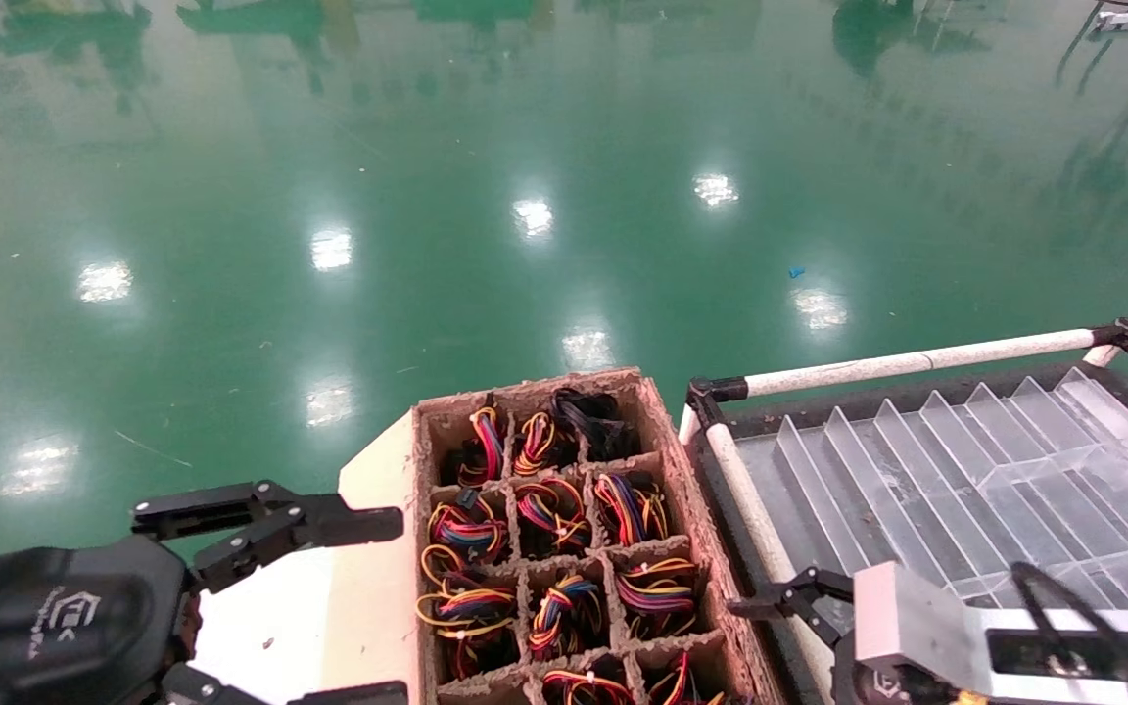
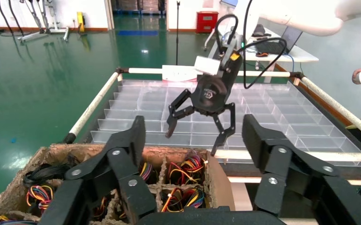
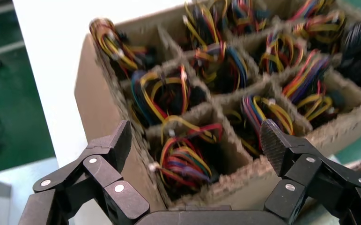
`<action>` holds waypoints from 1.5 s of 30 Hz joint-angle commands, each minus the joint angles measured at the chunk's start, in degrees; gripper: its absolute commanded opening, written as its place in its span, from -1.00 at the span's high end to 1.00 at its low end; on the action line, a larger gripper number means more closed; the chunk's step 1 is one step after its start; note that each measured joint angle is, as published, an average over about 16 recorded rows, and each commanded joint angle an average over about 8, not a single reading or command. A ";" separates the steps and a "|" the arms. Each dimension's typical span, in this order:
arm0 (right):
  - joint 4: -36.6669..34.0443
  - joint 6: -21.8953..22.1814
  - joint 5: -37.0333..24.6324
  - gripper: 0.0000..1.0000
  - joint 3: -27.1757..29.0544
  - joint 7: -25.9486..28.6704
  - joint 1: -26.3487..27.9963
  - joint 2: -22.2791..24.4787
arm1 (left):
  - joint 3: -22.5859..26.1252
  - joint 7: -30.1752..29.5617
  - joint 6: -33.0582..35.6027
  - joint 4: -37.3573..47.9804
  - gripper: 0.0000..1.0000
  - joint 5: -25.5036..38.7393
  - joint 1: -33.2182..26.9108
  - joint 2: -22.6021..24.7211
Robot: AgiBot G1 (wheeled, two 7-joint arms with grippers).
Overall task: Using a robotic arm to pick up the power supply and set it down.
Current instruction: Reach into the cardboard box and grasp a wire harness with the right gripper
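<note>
At the left edge of the white worktop (image 1: pixel 270 627), the left tool (image 1: pixel 275 612) hangs with its fingers spread wide and nothing between them, just beside the brown cardboard tray (image 1: pixel 686 509). In the tray's cells, the power supplies (image 1: pixel 564 612) sit packed side by side, only their bundles of red, yellow, orange and black wires showing; no cell looks emptied as far as the head view reaches. Over the tray's right wall, the right tool (image 3: pixel 195 145) is also fully open and empty, its two fingers framing one bundle of wires below without touching it. Further right, the clear plastic divider tray (image 1: pixel 965 460) holds nothing visible. By this evidence the job has barely begun: no unit has been gripped, lifted or set down, and the whole pick and placement remain.
</note>
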 commanded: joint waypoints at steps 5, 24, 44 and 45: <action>0.08 -0.31 -4.42 1.00 -2.24 2.14 2.01 -1.48 | 0.00 0.00 0.00 0.00 -1.00 0.00 0.00 0.00; 0.18 -1.32 -10.33 1.00 -5.28 5.42 5.19 -3.91 | 0.01 0.01 -0.01 0.00 -1.00 -0.01 0.00 -0.01; 0.25 -3.43 -11.17 1.00 -6.06 7.13 6.76 -3.56 | 0.03 0.01 -0.01 0.00 -1.00 -0.02 -0.01 -0.01; 0.26 -3.54 -10.93 1.00 -5.94 7.13 6.90 -3.46 | 0.03 0.01 -0.01 0.00 -1.00 -0.02 -0.01 -0.01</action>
